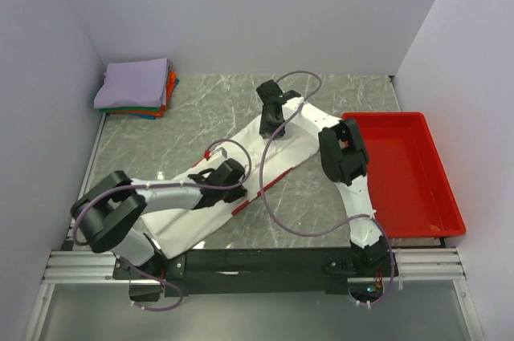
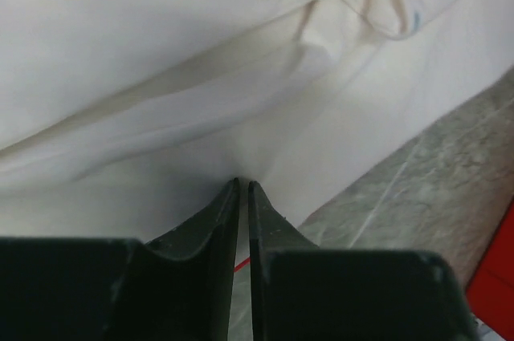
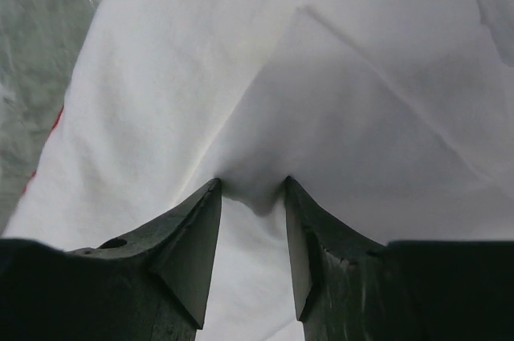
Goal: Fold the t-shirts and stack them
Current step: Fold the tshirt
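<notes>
Top external view showed one white t-shirt (image 1: 291,151) lying spread on a diagonal across the middle of the table (image 1: 185,124), from the near left corner toward the far right, with slivers of red at its edges. By my judgement the job was well along but unfinished: a stack (image 1: 136,91) of four folded shirts sat in the far left corner, a lavender one (image 1: 132,78) on top with orange, green and blue edges under it, while the white one was not yet folded or stacked. That made five shirts in all, four done and one left. One red tray (image 1: 401,176) stood along the right edge, with nothing to be seen in it. Two arms were at work, both on the white shirt. The left gripper (image 2: 242,183) had its jaws pressed almost together, nipping a thin pleat of white cloth near the shirt's middle. The right gripper (image 3: 253,186), at the shirt's far end, had its jaws set wider, part open over the white cloth, not yet gripping it.
</notes>
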Robot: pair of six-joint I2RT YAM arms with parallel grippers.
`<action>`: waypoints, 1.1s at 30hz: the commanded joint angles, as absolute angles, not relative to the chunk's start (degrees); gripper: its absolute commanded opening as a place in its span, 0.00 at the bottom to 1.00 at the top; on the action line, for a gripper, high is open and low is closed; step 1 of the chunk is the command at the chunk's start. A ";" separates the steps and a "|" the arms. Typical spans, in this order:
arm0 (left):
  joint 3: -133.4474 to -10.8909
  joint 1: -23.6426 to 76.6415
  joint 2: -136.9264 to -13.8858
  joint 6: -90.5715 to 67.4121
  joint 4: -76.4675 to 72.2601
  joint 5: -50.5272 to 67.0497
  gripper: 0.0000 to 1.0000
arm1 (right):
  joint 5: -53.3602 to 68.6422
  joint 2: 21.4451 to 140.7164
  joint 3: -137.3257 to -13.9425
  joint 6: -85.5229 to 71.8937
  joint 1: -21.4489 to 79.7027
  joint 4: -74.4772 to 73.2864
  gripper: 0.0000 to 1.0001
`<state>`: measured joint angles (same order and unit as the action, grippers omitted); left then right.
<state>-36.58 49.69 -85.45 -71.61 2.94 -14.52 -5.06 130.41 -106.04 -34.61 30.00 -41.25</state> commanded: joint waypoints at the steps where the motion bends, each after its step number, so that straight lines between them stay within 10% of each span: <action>1: -40.86 51.24 -90.08 -73.82 0.35 -8.01 0.16 | -3.26 135.60 -114.14 -29.46 30.06 -46.76 0.45; 15: -55.37 54.14 -106.08 -75.42 -8.08 1.67 0.16 | -4.48 144.76 -127.97 -20.66 29.53 -49.04 0.50; 33: -43.79 54.31 -82.02 -58.63 7.02 -5.19 0.25 | -4.57 120.51 -105.42 -27.41 26.72 -40.79 0.57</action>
<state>-47.83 53.84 -84.51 -62.41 1.54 -3.92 -5.08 126.21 -111.00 -24.82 26.57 -45.15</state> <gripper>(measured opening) 0.260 0.567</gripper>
